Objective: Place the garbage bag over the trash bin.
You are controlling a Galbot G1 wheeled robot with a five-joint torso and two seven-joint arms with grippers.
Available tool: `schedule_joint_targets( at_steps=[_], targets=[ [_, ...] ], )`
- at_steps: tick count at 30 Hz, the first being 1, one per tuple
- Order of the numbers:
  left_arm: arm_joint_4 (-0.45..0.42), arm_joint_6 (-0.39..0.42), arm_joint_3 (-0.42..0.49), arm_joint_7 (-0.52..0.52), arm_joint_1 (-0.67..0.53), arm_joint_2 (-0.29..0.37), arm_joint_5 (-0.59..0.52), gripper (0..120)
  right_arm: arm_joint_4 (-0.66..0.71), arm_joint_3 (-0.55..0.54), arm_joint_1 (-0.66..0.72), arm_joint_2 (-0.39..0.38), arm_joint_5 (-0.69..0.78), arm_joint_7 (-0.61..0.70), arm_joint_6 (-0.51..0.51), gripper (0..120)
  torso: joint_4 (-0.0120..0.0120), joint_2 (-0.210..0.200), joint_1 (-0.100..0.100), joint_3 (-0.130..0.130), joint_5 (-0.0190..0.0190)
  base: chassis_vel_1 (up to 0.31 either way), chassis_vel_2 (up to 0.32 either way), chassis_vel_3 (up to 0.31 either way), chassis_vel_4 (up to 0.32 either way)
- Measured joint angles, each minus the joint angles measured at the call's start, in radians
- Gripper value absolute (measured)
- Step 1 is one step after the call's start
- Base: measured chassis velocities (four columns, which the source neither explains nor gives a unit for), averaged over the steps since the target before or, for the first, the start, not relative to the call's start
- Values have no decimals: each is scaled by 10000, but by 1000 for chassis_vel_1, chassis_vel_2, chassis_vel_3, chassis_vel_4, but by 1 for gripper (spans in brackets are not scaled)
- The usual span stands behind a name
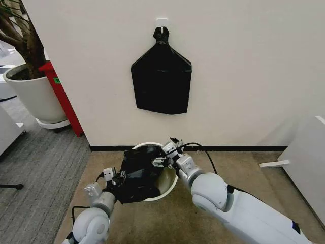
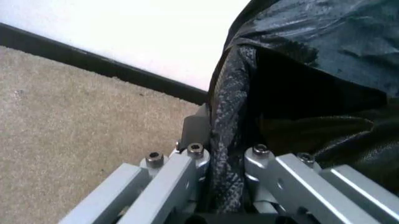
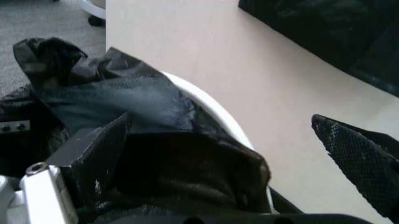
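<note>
Beige carpet meets a white wall where our bin (image 1: 170,184) stands. Over its left side lies the bag (image 1: 138,175); our left gripper (image 1: 118,179) pinches its edge, and our right gripper (image 1: 161,158), fingers spread by the plastic, isn't holding the far side.

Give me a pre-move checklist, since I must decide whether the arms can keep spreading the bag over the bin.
1. Left end effector holds the garbage bag: ok; the left wrist view shows plastic pinched between its fingers.
2. Right end effector holds the bag: not ok; one finger stands apart from the plastic.
3. Bag over the trash bin: ok, it lies across the opening.
4. Bag edge pulled around the whole rim: not ok; bare white rim shows on the wall side and the robot's right.
5. Bin upright on the carpet: ok.
6. Wall-hung bag bundle away from the arms: ok.
</note>
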Motion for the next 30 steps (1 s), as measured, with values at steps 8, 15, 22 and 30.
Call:
schedule_joint_targets(
  at_steps=[8,15,22,30],
  targets=[
    [-100,1,3,6,102,21,19,4,-362,-300,114,104,-130,0,123,100,1,0,0,0,0,0,0,0,0],
    [-106,0,73,24,184,21,112,4,-513,-495,308,354,-168,49,198,100,1,0,0,0,0,0,0,0,0],
    [-118,-3,217,42,245,-22,223,4,-682,-593,988,692,143,304,192,100,2,0,0,0,0,0,0,0,0],
    [-321,-30,294,165,604,-93,441,4,-1106,-581,1330,863,260,385,374,100,1,0,0,0,0,0,0,0,0]
  ],
)
